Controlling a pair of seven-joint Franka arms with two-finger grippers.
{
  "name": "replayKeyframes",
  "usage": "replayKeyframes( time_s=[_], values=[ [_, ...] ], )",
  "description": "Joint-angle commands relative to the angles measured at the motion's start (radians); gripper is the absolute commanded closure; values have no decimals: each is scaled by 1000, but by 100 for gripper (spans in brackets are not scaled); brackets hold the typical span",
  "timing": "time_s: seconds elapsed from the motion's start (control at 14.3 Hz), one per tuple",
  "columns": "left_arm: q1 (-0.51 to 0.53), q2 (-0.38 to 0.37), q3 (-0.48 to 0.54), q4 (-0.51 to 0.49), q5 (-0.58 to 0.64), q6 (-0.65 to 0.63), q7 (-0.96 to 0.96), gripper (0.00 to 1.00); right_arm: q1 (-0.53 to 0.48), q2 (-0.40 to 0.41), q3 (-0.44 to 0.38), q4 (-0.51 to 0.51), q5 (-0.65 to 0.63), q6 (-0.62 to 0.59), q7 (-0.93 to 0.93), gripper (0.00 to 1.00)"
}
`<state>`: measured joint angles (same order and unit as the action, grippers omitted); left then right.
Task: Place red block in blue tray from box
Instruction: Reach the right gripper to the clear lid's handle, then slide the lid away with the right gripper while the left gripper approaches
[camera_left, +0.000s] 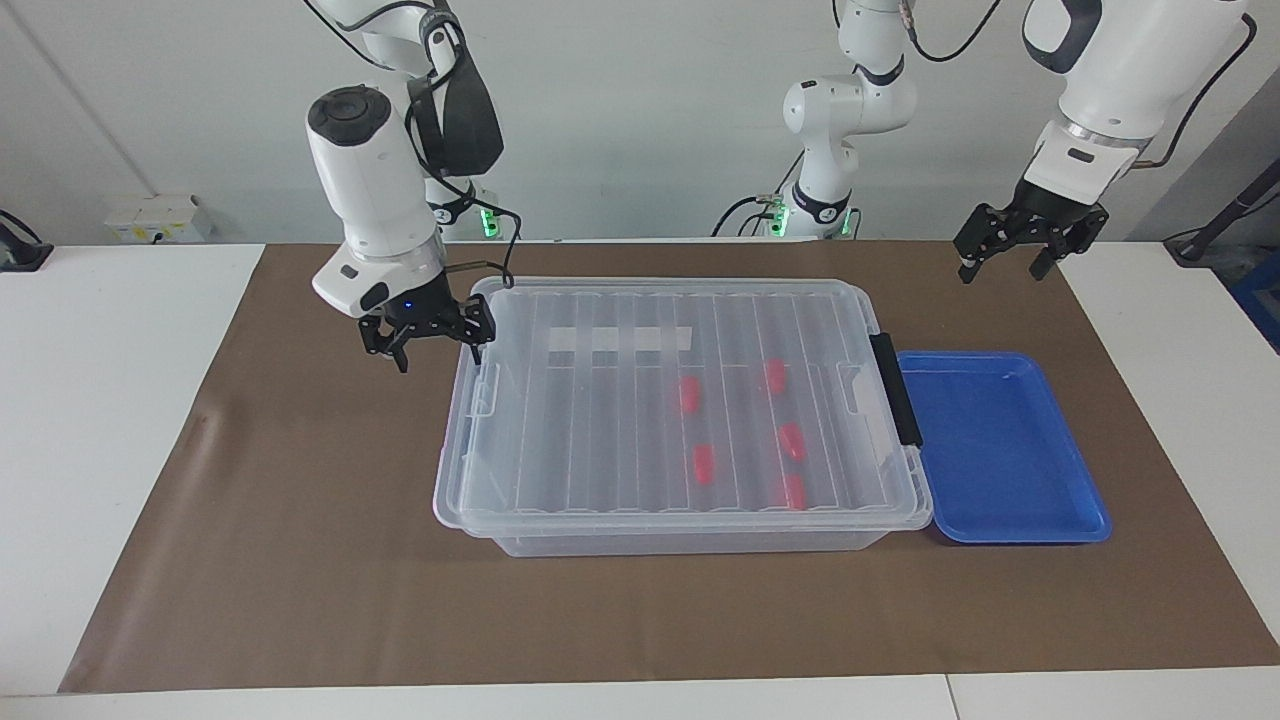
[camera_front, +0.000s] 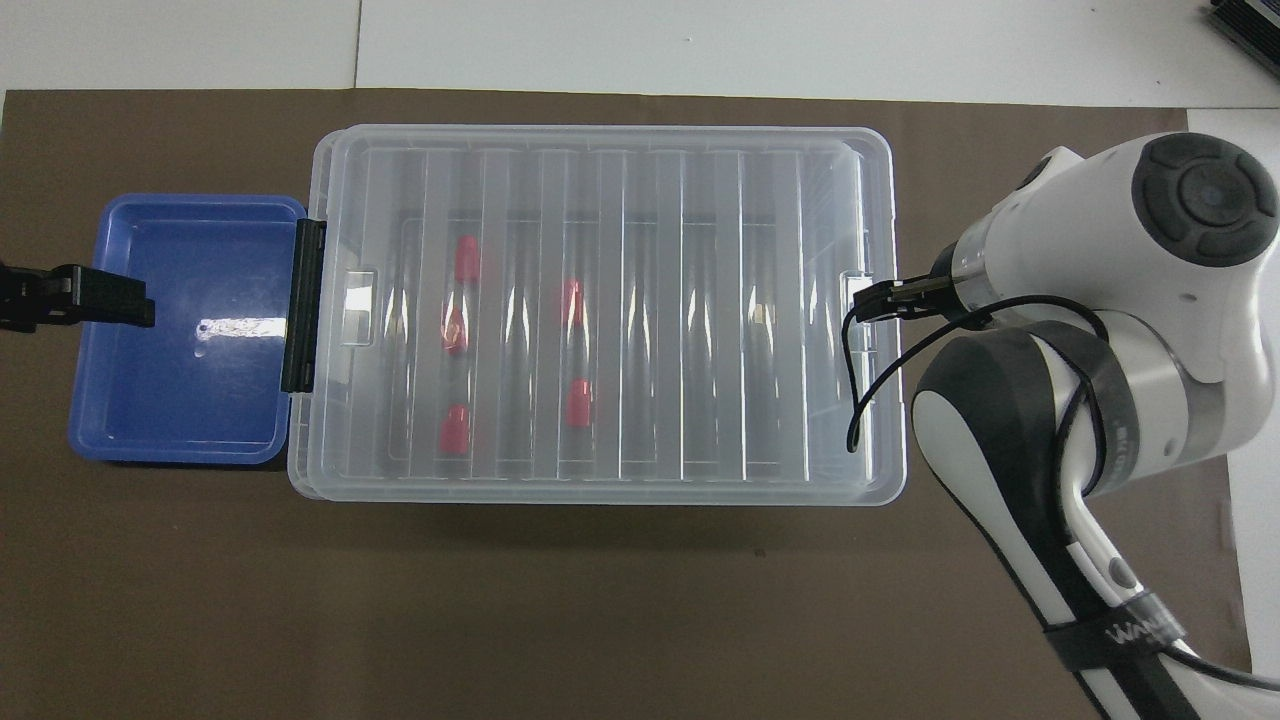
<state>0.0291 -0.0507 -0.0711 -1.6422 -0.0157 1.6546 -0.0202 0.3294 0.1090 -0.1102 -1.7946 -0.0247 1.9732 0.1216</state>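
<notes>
The box is a clear bin with its ribbed lid shut, and it also shows in the overhead view. Several red blocks lie inside it under the lid, one of them near the middle. The blue tray lies empty against the box's black clip handle. My right gripper is open and hangs well above the box's end toward the right arm. My left gripper is open and empty, raised over the tray's edge.
A brown mat covers the table under the box and tray. A white strip of reflected light is on the box. White tabletop lies past both ends of the mat.
</notes>
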Motion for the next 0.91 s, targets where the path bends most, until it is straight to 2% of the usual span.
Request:
replayKeyframes(
  time_s=[0.0, 0.35, 0.84],
  values=[
    [-14, -38, 13, -51, -15, 30, 5, 0, 3, -6, 3, -45, -35, 35, 15, 0],
    [-29, -37, 13, -45, -15, 25, 13, 0, -4, 26, 3, -48, -52, 65, 18, 0],
    [-20, -38, 16, -47, -15, 10, 3, 0, -32, 29, 1, -46, -113, 65, 18, 0]
  ],
)
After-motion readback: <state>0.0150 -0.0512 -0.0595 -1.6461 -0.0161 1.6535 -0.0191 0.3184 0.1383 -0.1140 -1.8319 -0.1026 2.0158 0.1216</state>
